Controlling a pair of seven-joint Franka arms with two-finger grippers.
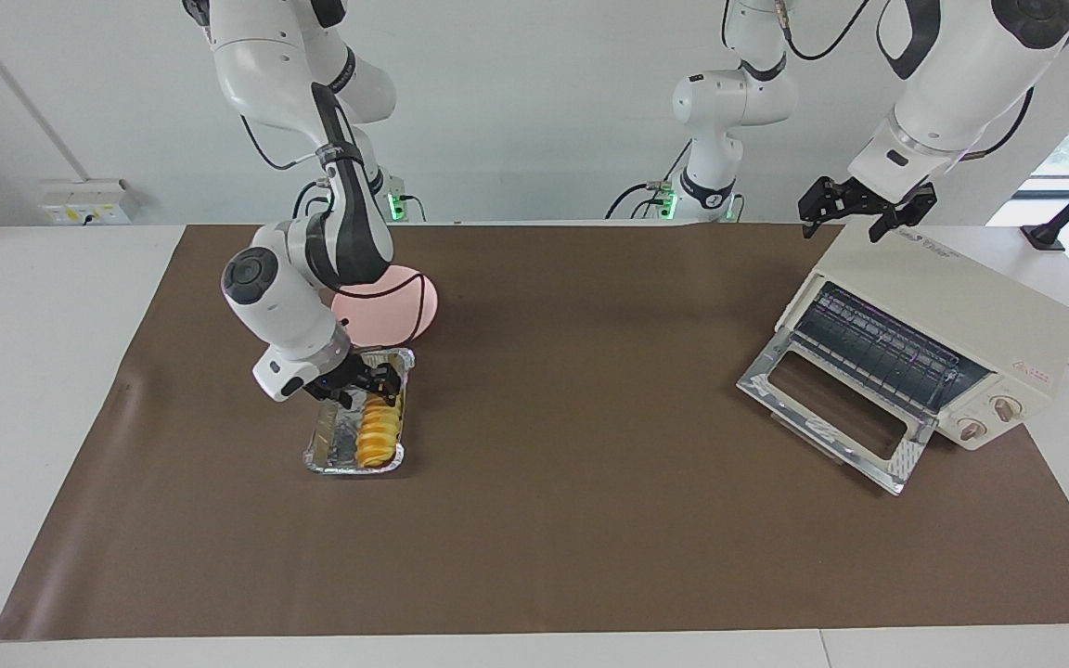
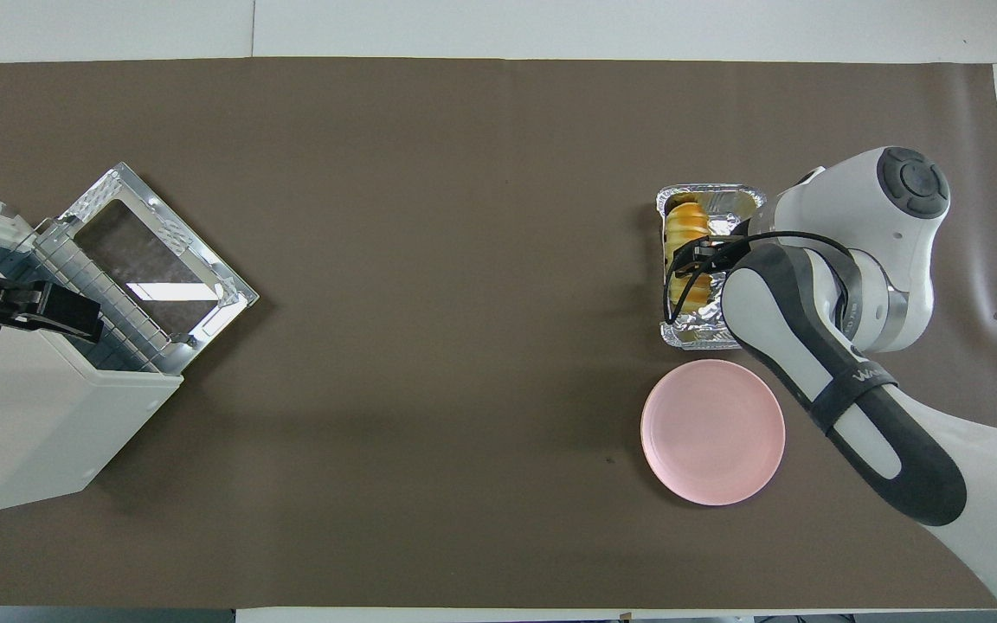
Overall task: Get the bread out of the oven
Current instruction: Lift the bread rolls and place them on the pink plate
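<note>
- Although the oven (image 1: 924, 348) stands with its door dropped open at the left arm's end of the table, we find the bread (image 1: 378, 433) already out, lying in the foil tray (image 1: 330, 450) at the right arm's end.
- We judge the step in hand to be lifting the loaf from the tray: our right gripper (image 1: 377, 385) is low over it, fingers spread to either side, not visibly clamped.
- Next, we would close on the bread and carry it to the pink plate (image 2: 713, 433), just beside the tray and nearer the robots.
- Our left gripper (image 1: 855, 209) waits over the oven's top; it is open.
</note>
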